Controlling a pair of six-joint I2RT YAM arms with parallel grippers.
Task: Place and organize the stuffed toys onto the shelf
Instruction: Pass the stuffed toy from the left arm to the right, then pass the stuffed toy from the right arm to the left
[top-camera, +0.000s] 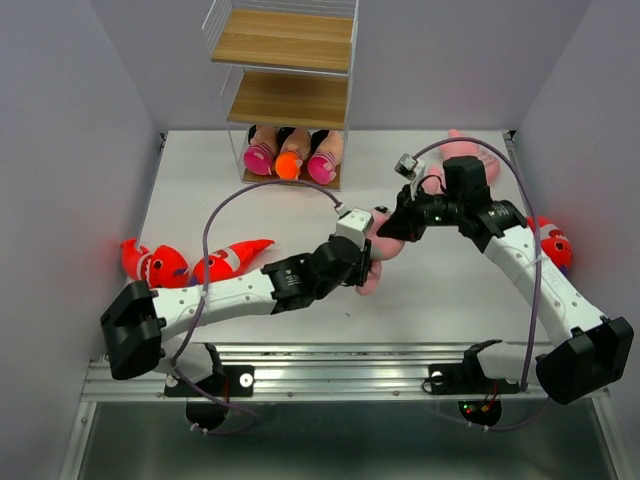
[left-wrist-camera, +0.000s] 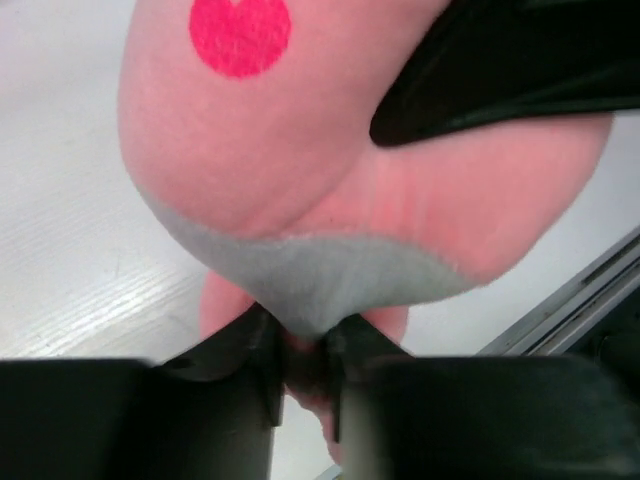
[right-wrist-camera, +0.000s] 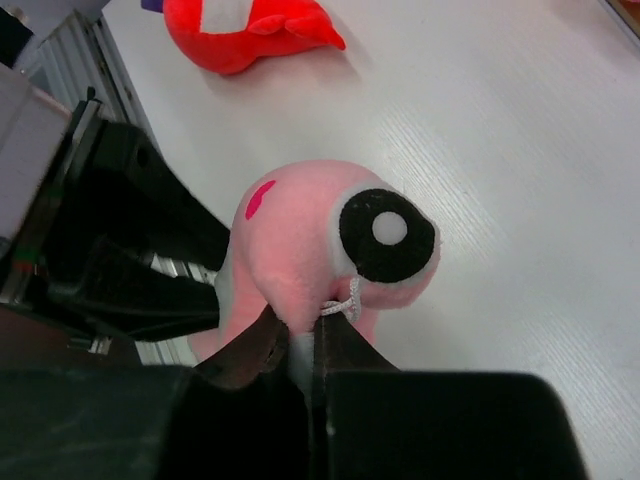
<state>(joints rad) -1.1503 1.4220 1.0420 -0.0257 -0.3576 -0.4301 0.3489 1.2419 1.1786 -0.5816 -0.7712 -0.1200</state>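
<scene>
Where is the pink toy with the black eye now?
Top view: the pink toy is just right of the table centre, pinched between the left gripper and the right gripper, nearer than the shelf.

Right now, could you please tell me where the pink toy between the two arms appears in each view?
Top external: pink toy, just right of centre.
Left wrist: pink toy fills the upper frame.
Right wrist: pink toy, centre.
Shared landmark: the near-edge rail.

Plush pink toy (right-wrist-camera: 300, 250), wooden shelf boards (top-camera: 285, 40), matt table (top-camera: 200, 190)
</scene>
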